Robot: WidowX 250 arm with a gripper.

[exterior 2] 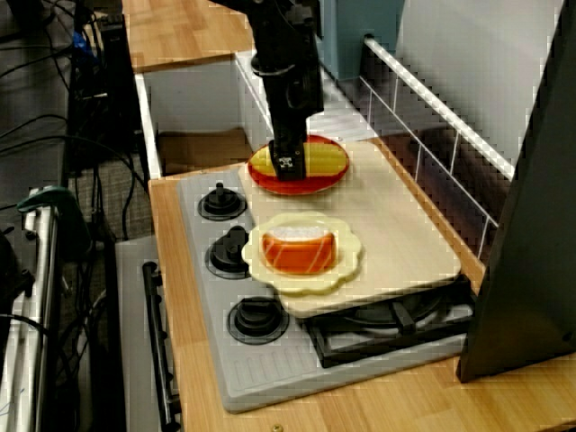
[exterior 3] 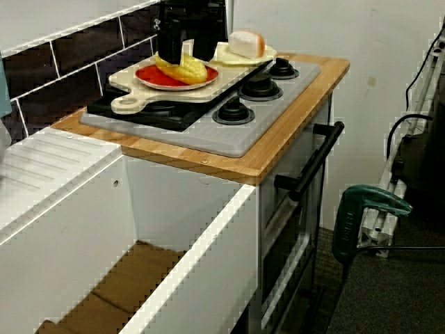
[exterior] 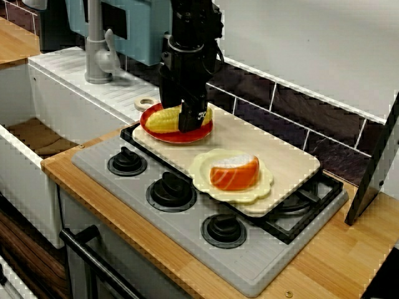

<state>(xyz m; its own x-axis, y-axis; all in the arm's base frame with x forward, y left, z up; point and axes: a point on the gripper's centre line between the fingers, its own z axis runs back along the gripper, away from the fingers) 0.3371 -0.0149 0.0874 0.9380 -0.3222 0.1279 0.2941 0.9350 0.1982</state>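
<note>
Currently | pincer point(exterior: 192, 121) down on corn cob point(exterior: 163, 119), fingers straddling mid-cob, probably for balance; clamped or not, cannot tell | cob lies on red plate point(exterior: 177, 138), upper-left end of cutting board point(exterior: 274, 146) | salmon sushi point(exterior: 234, 172) mid-frame, apart

Dark wall tiles point(exterior: 299, 106) back a wooden counter point(exterior: 336, 261); a white sink point(exterior 3: 181, 229) stands beside it.
</note>
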